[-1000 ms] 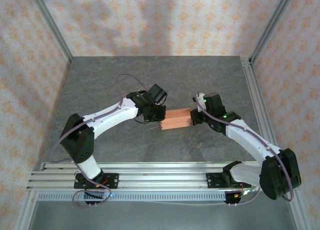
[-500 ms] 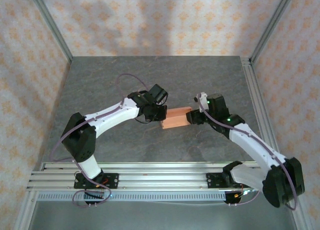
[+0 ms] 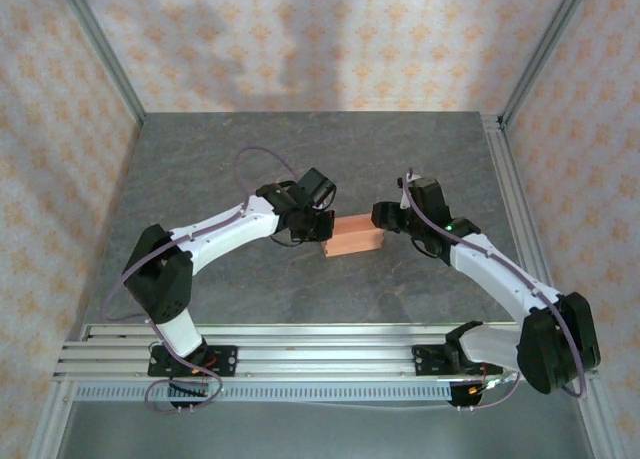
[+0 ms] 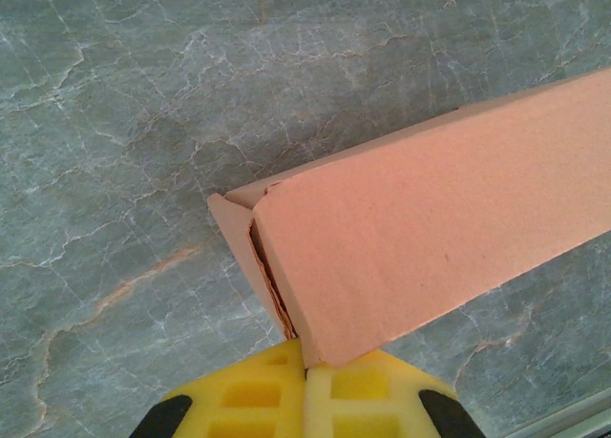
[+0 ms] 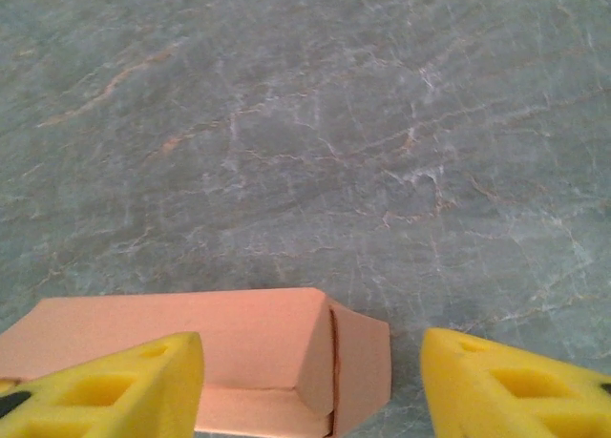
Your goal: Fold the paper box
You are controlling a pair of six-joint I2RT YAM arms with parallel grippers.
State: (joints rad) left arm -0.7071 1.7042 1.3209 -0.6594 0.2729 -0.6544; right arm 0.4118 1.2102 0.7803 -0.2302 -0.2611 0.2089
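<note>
Since a second ago my right pincer has swung to the 2 o'clock corner of the paper box, released. My left pincer grasps its 9 o'clock end. Centred on the worktop, the box looks formed; that end still gapes, I judge.

Right gripper: moved away from the arm bases, from the right end face of the paper box to its far-right corner.
Right wrist: raised and turned leftward.
</note>
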